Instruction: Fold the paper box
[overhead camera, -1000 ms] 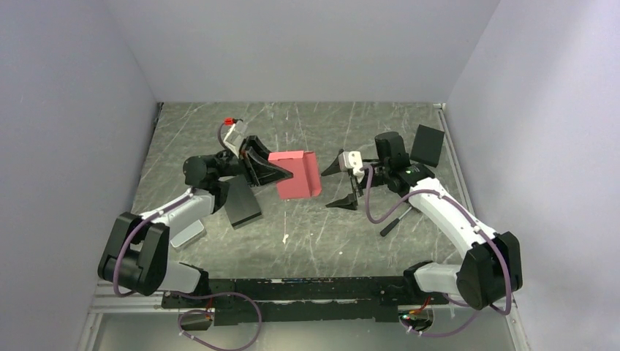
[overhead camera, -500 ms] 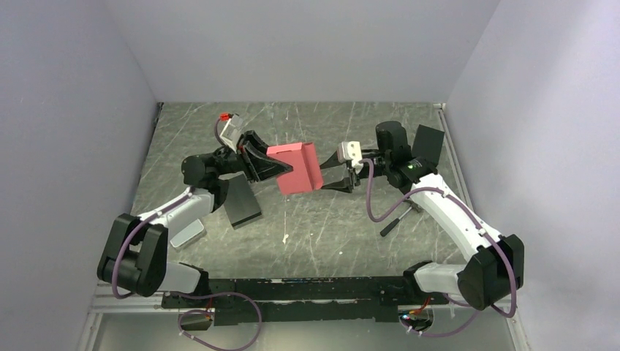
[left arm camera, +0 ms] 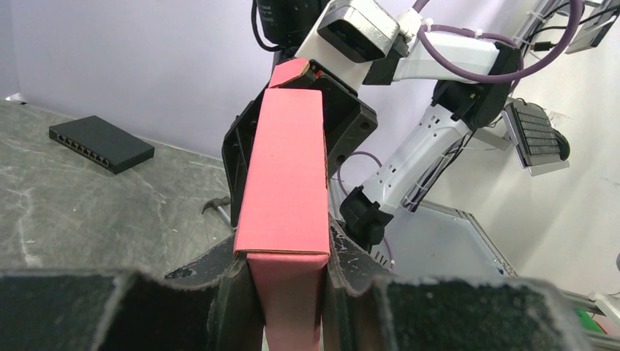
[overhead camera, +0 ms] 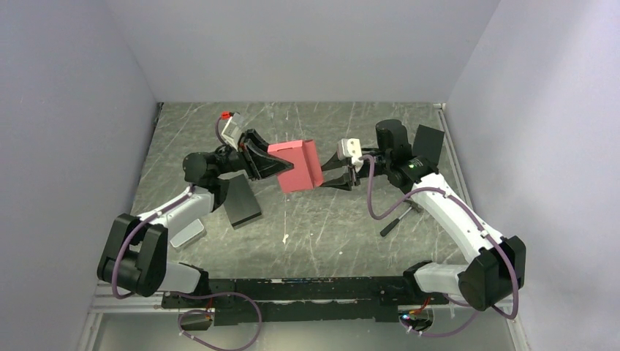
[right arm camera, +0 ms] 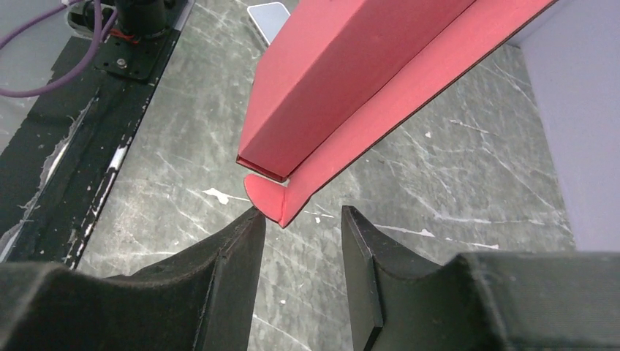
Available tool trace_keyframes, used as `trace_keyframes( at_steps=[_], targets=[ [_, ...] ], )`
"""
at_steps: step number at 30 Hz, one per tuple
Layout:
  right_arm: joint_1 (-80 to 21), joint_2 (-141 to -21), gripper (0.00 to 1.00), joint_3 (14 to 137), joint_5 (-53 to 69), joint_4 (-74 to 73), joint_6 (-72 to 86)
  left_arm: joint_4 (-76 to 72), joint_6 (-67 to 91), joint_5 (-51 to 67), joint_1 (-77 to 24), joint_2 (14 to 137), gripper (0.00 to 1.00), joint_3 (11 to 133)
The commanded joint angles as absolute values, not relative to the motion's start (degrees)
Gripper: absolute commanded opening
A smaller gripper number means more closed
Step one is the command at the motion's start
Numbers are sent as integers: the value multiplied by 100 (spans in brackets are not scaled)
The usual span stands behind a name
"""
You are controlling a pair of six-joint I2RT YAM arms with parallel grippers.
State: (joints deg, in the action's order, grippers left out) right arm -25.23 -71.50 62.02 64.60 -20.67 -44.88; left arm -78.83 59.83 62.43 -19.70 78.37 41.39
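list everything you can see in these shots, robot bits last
paper box: 1, red-pink, held above mid-table, one flap hanging open
black box: 1, black, on the table by the left arm
flat black device: 1, black, far right of the table
flat pad: 1, pale grey, near left of the table
thin tool: 1, black, lying by the right arm
scrap: 1, white, near centre of the table
table: 1, grey marbled, under everything
left gripper: 1, black, clamped on the paper box's left end
right gripper: 1, black, open around the flap's corner
arms: 2, white and black, at the near edge
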Motion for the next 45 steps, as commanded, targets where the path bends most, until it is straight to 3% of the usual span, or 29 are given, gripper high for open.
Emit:
trace_keyframes(
  at_steps=[1, 15, 45],
  targets=[
    [-2546, -6989, 45, 6374, 6629, -1789, -4091, -7664, 5643, 6022, -1951, 7545, 4, 4298],
    [-2609, -6987, 40, 6275, 6246, -1333, -3467, -7434, 5429, 5906, -1942, 7445, 4, 4199],
    [-2971, -6911, 37, 6468, 5197, -1939, -4047, -6294, 4676, 5638, -1934, 7129, 3, 4209]
  ],
)
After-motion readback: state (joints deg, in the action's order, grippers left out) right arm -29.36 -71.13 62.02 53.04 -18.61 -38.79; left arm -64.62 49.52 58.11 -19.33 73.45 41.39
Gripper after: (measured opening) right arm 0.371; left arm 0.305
